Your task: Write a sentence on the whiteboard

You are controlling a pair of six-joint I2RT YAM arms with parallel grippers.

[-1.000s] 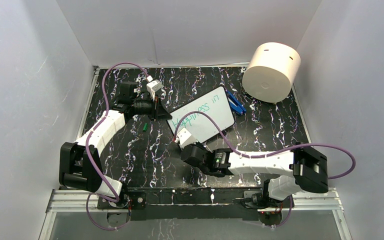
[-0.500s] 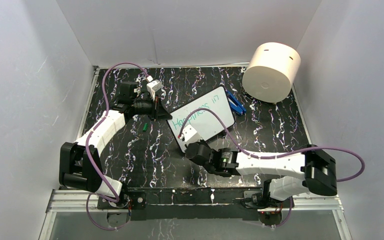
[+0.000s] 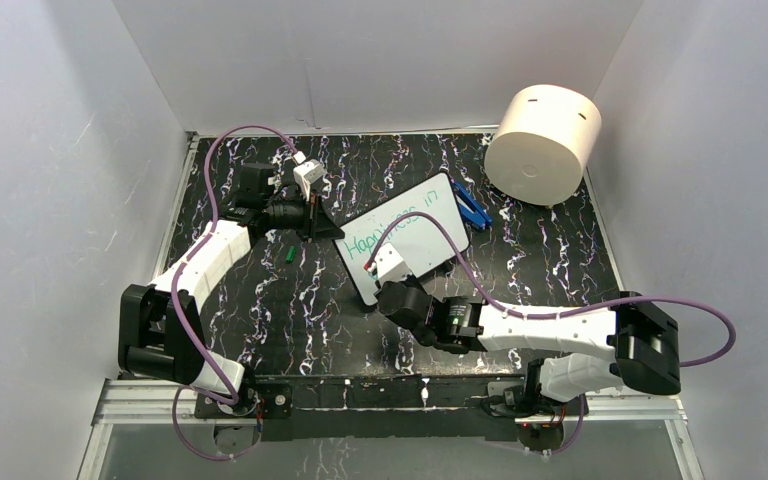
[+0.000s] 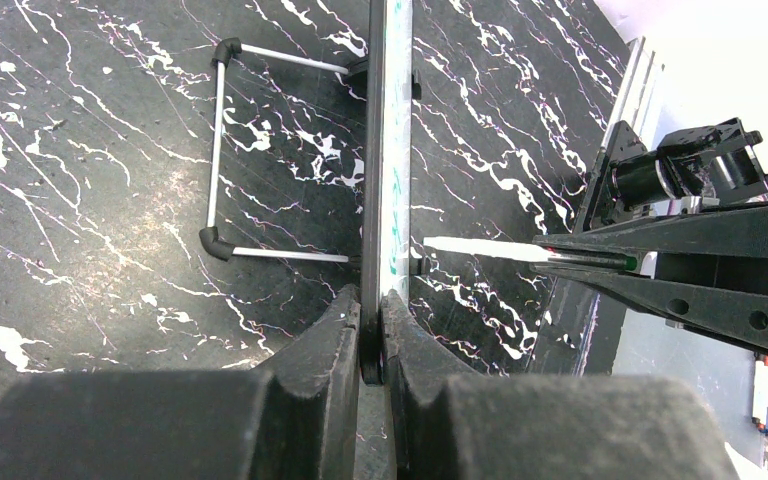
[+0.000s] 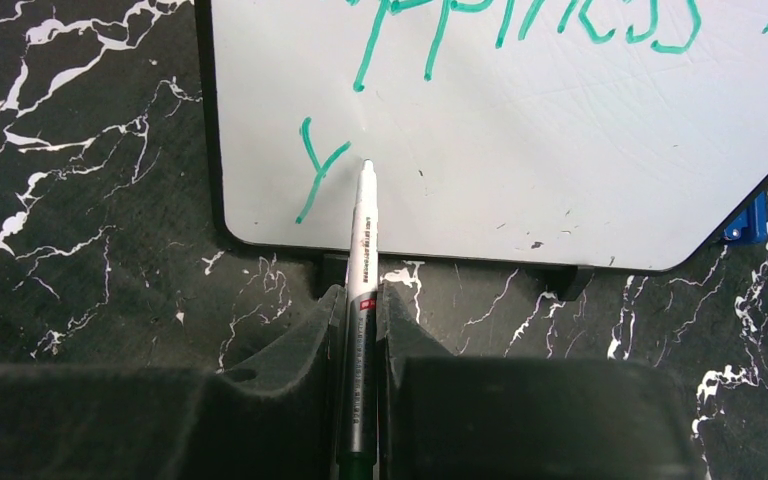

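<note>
The whiteboard (image 3: pixel 422 238) stands tilted on the table, propped on a wire stand (image 4: pixel 218 150). My left gripper (image 3: pixel 334 229) is shut on its left edge; in the left wrist view the board (image 4: pixel 386 150) runs edge-on out of the closed jaws (image 4: pixel 372 322). The sentence (image 3: pixel 392 228) reads "Happiness in" in teal, with a "y" (image 5: pixel 315 170) begun on the line below. My right gripper (image 5: pixel 362 300) is shut on a white marker (image 5: pixel 363 240), whose tip is held a little off the board (image 5: pixel 560 150) just right of the "y".
A big cream cylinder (image 3: pixel 543 143) lies at the back right. A blue object (image 3: pixel 472 207) sits by the board's right edge, and a small green cap (image 3: pixel 288 254) lies left of the board. White walls enclose the table.
My right gripper has moved up and slightly right over the board's lower left with the marker, its elbow swinging right. The left arm and the board have stayed put.
</note>
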